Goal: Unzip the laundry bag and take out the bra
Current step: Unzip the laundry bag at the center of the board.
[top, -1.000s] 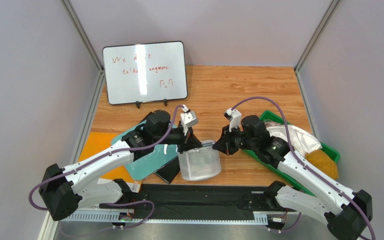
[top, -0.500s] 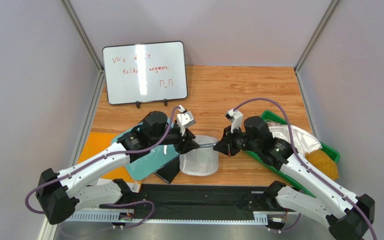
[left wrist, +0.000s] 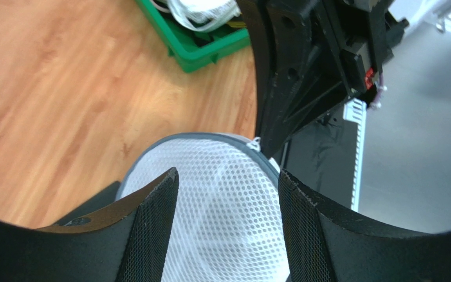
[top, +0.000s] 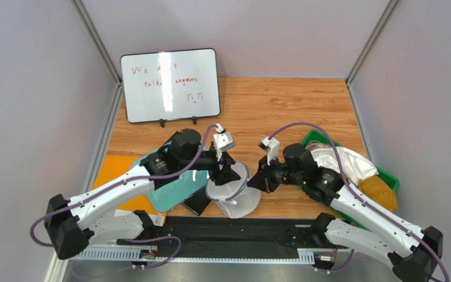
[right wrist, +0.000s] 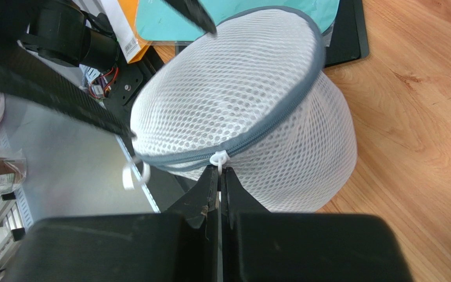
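The laundry bag [top: 234, 192], a white mesh drum with a grey-blue zip rim, lies tilted on the wood near the front edge. My left gripper [top: 225, 171] hovers over its top face, open; in the left wrist view the mesh [left wrist: 222, 205] shows past the spread fingers [left wrist: 151, 229]. My right gripper [top: 252, 181] is at the bag's right side. In the right wrist view the right gripper [right wrist: 219, 171] is shut on the white zip pull [right wrist: 218, 158] of the laundry bag [right wrist: 234, 100]. The zip looks shut along the visible rim. The bra is hidden.
A green bin [top: 388, 175] at the right holds a white cloth [top: 345, 160] and a brown bundle [top: 378, 192]. A teal folder [top: 172, 189], a black slab [top: 197, 203] and an orange sheet [top: 110, 176] lie left of the bag. A whiteboard [top: 171, 85] stands behind.
My left gripper has opened and let go of the bag's rim. The bag has tipped from upright to tilted. My right gripper has shifted slightly toward the front edge, still on the pull.
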Robot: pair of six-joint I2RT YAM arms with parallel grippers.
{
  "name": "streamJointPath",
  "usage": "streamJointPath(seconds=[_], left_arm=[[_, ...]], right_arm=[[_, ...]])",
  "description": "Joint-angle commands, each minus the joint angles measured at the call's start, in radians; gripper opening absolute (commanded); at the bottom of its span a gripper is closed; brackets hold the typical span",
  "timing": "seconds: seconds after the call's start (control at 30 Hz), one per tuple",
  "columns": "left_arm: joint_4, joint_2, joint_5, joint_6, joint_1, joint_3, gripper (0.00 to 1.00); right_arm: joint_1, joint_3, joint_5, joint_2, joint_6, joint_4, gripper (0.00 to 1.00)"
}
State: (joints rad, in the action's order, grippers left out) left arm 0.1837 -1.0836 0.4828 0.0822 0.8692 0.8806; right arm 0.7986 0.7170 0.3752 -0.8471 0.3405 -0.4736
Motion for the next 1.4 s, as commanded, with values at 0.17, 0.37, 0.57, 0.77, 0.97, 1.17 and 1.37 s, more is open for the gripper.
streamJointPath(seconds=[0.17,0.37,0.57,0.77,0.97,1.17,1.37], left_arm=[[0.000,-0.095,0.031,0.025,0.105,0.041,0.69],[-0.018,-0.113,-0.007,0.054,0.129,0.032,0.69],[0.011,-0.134,-0.076,0.048,0.143,0.034,0.69],[0.025,-0.160,-0.099,0.045,0.157,0.035,0.65],[0.048,-0.167,-0.115,0.039,0.157,0.029,0.33],[0.062,-0.164,-0.118,0.031,0.157,0.024,0.10],[0.066,-0.157,-0.112,0.016,0.157,0.023,0.00]], right_arm=[[0.013,-0.002,0.004,0.022,0.011,0.044,0.00],[0.024,-0.001,-0.002,0.016,0.012,0.041,0.00],[0.031,0.001,-0.010,0.025,0.014,0.038,0.00],[0.034,0.002,-0.012,0.026,0.012,0.036,0.00],[0.034,0.002,-0.012,0.029,0.009,0.027,0.00],[0.036,0.002,-0.033,0.034,0.003,0.010,0.00],[0.034,0.007,-0.077,0.026,0.002,-0.003,0.00]])
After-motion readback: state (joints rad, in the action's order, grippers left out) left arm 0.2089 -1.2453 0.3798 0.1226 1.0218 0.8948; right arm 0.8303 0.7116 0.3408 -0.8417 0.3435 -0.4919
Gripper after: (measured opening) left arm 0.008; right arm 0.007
